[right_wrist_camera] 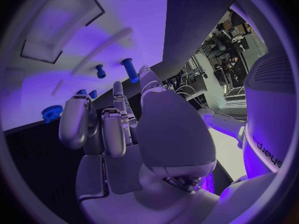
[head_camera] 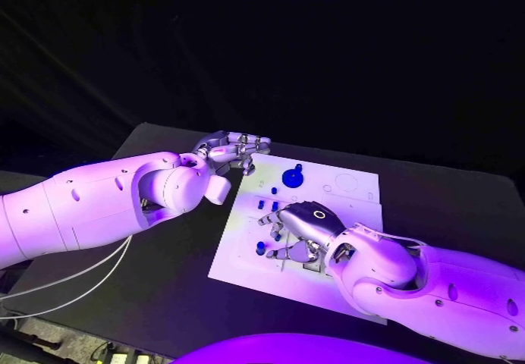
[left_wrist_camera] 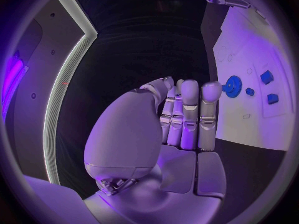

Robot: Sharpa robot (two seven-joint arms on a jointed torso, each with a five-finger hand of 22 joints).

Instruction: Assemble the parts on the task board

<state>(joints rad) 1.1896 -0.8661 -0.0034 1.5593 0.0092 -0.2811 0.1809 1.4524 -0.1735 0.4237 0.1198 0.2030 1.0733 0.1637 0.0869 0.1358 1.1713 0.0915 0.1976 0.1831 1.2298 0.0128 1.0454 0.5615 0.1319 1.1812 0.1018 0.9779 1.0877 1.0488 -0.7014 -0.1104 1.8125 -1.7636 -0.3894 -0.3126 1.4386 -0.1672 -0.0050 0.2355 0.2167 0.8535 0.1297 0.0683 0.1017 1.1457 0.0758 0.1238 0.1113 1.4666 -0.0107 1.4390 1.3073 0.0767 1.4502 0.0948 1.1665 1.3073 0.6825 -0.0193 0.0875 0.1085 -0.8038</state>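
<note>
While several blue parts still lie loose on the board (head_camera: 348, 199), the assembly looks barely begun. A gear (head_camera: 292, 177) sits near the board's far edge, small blocks (head_camera: 267, 203) lie mid-board and a peg (head_camera: 260, 247) near its left edge. The right hand (head_camera: 303, 227) hovers over the board's middle, fingers (right_wrist_camera: 111, 129) half curled, apparently empty. The left hand (head_camera: 232, 149) hangs beside the board's far-left corner over the bench (head_camera: 164, 288), fingers (left_wrist_camera: 189, 112) together, holding nothing.
</note>
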